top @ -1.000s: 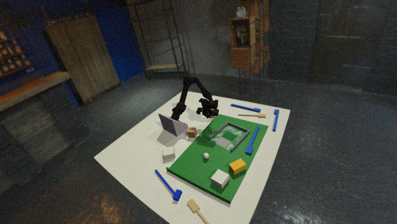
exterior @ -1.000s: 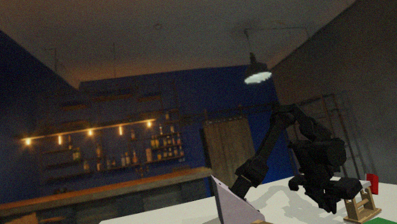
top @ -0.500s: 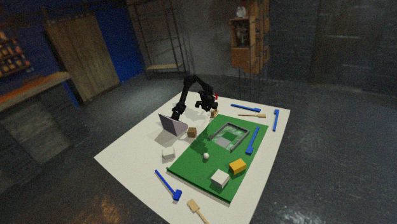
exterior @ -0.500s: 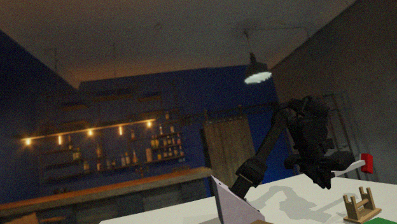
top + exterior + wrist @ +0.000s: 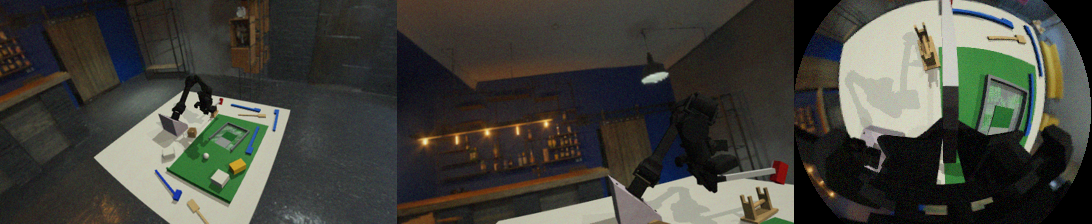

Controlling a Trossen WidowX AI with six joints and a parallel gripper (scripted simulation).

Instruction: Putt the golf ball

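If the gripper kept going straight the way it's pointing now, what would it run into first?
The gripper, shut on the red putter, points out along the shaft toward the mat's far edge. Nothing seems to block that line. The wooden stand sits lower, off to one side, though depth is hard to judge.

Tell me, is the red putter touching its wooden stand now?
Apart. In the exterior view the gripper holds the red putter in the air, with open space between it and the wooden stand below.

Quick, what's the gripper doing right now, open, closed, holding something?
Gripper: closed on the shaft of the red putter, which is lifted clear of its wooden stand.
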